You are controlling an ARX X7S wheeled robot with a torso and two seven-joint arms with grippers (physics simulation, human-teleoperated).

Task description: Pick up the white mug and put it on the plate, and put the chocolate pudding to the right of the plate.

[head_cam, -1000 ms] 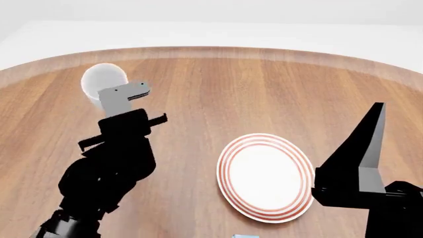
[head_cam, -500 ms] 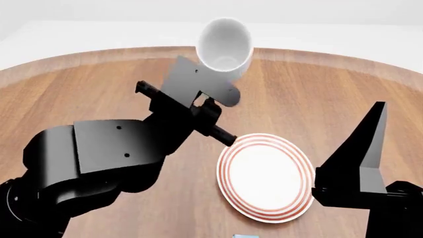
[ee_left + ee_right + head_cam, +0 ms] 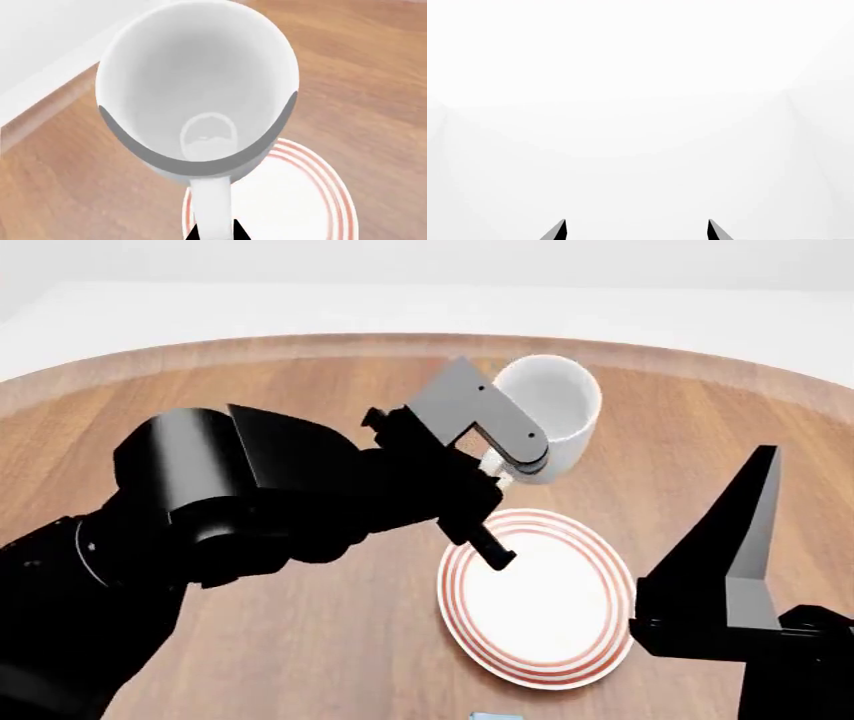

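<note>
The left gripper (image 3: 501,462) clamps the white mug (image 3: 550,415) by its handle, holding it in the air, tilted, with the plate (image 3: 537,597) below and just ahead of the fingers. The carry-to-plate step is in hand; next it needs levelling and lowering onto the plate's centre. The right gripper (image 3: 636,230), fingers spread and empty, waits aside.

No lettering, label or number could be read anywhere. The white mug (image 3: 554,415) was blank inside and out, and the plate (image 3: 537,598) carried only red rings.
</note>
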